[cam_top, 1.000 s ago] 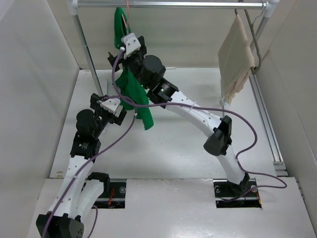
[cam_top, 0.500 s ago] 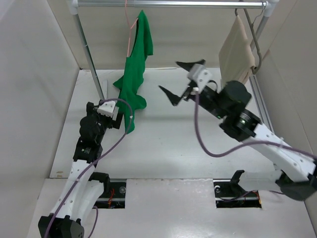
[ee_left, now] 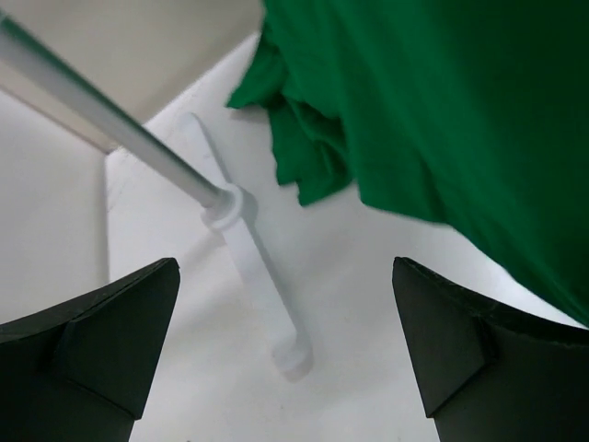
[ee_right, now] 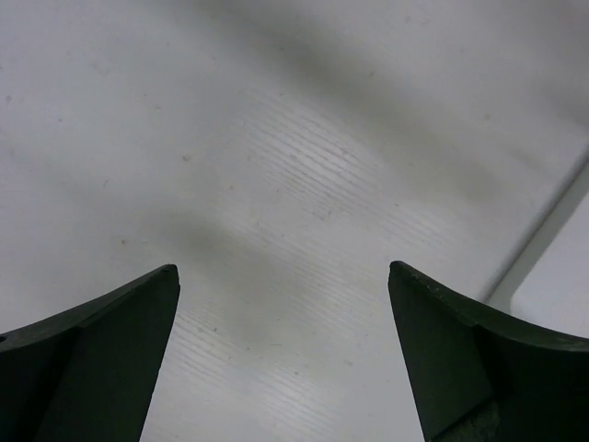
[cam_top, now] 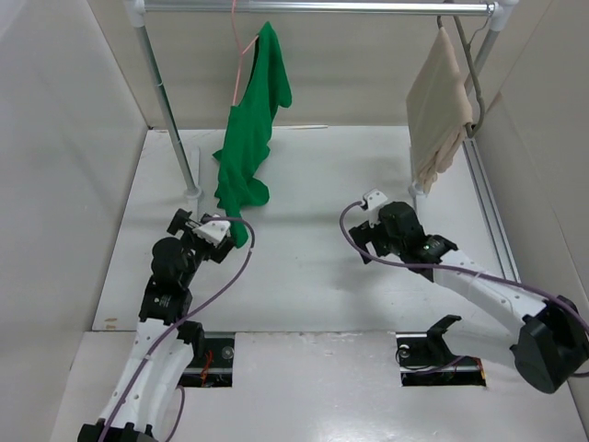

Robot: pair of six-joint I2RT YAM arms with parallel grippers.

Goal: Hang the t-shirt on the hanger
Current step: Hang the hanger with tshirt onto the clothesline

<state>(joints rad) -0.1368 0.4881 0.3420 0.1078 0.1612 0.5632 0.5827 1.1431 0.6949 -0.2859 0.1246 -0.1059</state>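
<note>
One t-shirt [cam_top: 248, 138], one pink hanger [cam_top: 238, 78], left end effector [ee_left: 285, 267], right end effector [ee_right: 283, 269]

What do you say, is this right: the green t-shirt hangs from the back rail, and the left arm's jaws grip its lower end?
No. The jaws of the left arm stand open and empty; the left wrist view shows the t-shirt hanging clear of them. It does hang from the back rail.

The t-shirt [cam_top: 248, 138] is soft matt cloth, the hanger [cam_top: 238, 74] thin wire, the table [cam_top: 313, 184] smooth matt.
</note>
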